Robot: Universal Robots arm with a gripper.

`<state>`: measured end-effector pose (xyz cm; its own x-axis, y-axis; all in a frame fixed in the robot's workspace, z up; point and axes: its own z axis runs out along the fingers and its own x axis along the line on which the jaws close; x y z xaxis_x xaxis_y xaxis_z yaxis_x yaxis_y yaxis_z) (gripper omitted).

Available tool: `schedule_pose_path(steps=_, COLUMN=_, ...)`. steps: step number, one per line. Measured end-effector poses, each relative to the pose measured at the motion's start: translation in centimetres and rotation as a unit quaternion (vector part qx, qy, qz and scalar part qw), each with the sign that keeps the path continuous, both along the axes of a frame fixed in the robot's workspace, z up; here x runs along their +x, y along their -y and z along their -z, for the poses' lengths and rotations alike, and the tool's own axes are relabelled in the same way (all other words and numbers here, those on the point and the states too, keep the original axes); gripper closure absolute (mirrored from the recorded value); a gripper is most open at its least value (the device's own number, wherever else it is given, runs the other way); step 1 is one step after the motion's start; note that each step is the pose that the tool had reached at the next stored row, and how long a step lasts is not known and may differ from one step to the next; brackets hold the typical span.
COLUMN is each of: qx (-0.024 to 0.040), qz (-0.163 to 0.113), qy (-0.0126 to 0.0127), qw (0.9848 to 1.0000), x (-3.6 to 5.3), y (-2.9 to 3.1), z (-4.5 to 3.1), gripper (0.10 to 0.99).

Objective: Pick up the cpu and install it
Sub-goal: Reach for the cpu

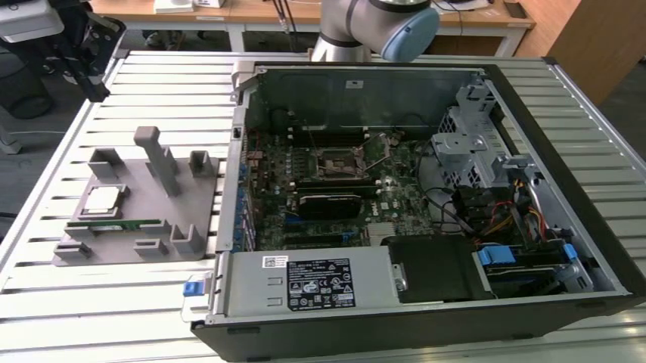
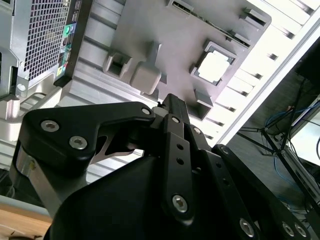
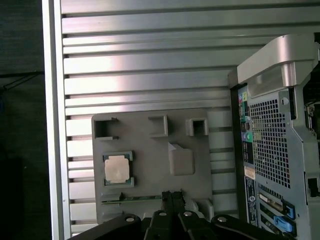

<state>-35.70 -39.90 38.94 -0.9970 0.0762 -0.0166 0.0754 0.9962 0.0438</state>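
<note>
The cpu (image 1: pixel 101 199) is a small square chip with a silver top. It lies flat in a recess of the grey holder plate (image 1: pixel 131 249), on the exterior view's left. Both wrist views show the cpu (image 2: pixel 215 66) (image 3: pixel 117 168) from well above. My gripper (image 3: pixel 172 197) hangs high over the holder plate (image 3: pixel 150 150), its black fingers (image 2: pixel 170 107) pressed together with nothing between them. It is off to one side of the cpu, apart from it. Inside the open computer case (image 1: pixel 595 249), the motherboard's square socket (image 1: pixel 338 160) sits with its metal frame.
A green memory stick (image 1: pixel 116 224) lies in a slot of the holder plate near the cpu. Grey posts (image 1: pixel 159 155) rise from the plate. The case's rear panel (image 3: pixel 270 150) stands beside the plate. The slatted metal table (image 1: pixel 101 302) carries everything; the arm's base (image 1: pixel 374 26) is behind the case.
</note>
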Motion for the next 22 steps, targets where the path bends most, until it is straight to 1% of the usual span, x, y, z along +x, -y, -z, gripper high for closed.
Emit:
schedule_pose_path(steps=18, qx=0.0000, qz=0.000, qy=-0.0013, qw=1.0000, x=-2.14, y=0.00, z=0.07, gripper=0.973)
schedule_pose_path(steps=22, qx=0.0001, qz=0.000, qy=-0.0019, qw=1.0000, x=-2.83, y=0.00, z=0.09, gripper=0.973)
